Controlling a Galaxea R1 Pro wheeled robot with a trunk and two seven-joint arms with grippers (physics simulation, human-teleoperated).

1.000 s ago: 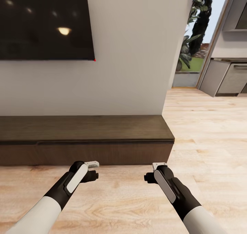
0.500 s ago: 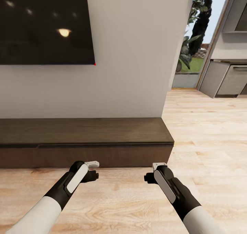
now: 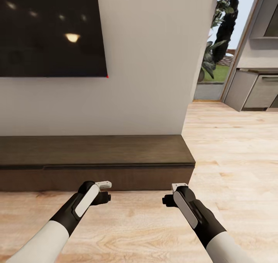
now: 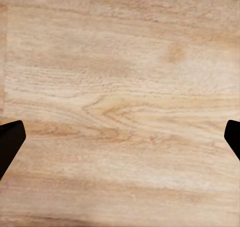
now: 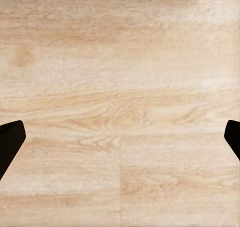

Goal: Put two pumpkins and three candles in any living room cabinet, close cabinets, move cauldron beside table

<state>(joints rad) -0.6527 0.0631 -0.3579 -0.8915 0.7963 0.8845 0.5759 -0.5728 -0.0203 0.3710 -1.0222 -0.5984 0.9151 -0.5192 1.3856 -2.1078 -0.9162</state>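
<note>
Cabinet (image 3: 96,160): long dark wood unit against the white wall, drawers shut, just ahead of me | left end effector (image 3: 103,196) and right end effector (image 3: 170,198): fingers spread apart, empty, over the wood floor (image 3: 231,158) | television (image 3: 50,31) above.

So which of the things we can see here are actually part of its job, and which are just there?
Part of the job:
- cabinet, long, dark brown, drawer fronts closed
- left claw, open, empty
- right claw, open, empty

Just there:
- TV on the wall
- wooden floor
- kitchen units
- plants outside
</note>
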